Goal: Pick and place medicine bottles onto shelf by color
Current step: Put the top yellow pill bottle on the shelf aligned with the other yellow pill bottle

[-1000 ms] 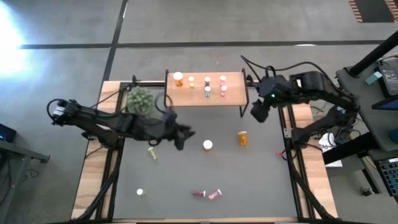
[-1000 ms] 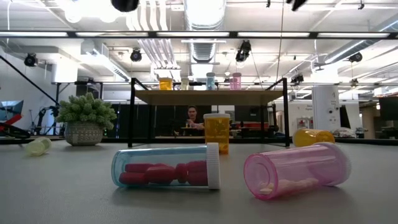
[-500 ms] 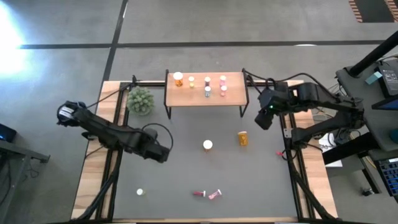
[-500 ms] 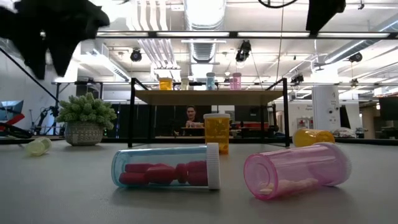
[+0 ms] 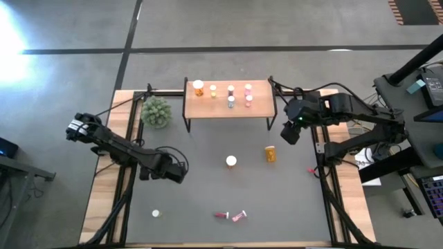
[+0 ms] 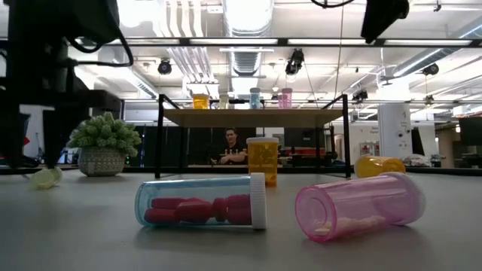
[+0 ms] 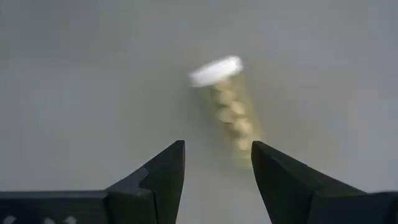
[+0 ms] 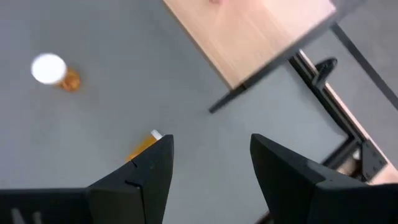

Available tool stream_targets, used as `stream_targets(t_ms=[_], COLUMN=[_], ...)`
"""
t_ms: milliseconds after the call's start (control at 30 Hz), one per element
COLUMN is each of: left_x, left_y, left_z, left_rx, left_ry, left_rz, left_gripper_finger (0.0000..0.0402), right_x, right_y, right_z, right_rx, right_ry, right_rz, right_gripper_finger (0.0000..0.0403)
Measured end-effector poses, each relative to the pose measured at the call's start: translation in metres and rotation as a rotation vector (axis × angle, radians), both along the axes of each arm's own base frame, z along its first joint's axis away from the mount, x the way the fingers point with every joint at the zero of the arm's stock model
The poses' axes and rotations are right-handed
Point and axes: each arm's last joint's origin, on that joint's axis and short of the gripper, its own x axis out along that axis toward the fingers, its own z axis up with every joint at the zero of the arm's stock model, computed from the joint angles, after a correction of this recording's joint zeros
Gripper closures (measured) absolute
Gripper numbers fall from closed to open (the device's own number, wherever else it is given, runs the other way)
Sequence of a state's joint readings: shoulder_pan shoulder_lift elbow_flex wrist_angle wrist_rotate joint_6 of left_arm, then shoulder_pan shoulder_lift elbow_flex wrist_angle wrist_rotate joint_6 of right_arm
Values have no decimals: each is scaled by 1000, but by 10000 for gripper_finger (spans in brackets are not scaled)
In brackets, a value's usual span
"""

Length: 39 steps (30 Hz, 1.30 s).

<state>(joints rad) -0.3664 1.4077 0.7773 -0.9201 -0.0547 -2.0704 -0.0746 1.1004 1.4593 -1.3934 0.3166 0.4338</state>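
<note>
Right gripper (image 8: 211, 165) jaws apart and empty, shelf (image 8: 261, 31) corner beyond — two orange bottles (image 8: 59, 73) on the grey table (image 8: 124, 81)

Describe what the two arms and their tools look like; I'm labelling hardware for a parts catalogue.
Both arms are dark, jointed links with black cables looping alongside them. The left tool has two black, wedge-shaped fingers tapering to blunt tips. The right tool has the same pair of angular black fingers. A small green light glows on the right arm's wrist. No markings are readable.
</note>
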Motion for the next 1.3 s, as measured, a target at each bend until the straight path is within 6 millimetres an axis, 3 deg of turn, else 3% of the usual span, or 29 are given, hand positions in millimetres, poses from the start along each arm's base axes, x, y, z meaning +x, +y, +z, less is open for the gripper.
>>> stream_targets(t_ms=[1133,1300], left_x=[-15,-12], left_y=[22,21], left_z=[-25,-26], left_rx=[151,135], left_ry=[-1,-27], left_rz=[111,74], left_gripper_finger=[233,253], right_x=[16,16], right_y=[-1,-1], right_z=[0,0], right_rx=[-16,-15], right_ry=[-62,-62], right_rz=[24,23], right_gripper_finger=[200,200])
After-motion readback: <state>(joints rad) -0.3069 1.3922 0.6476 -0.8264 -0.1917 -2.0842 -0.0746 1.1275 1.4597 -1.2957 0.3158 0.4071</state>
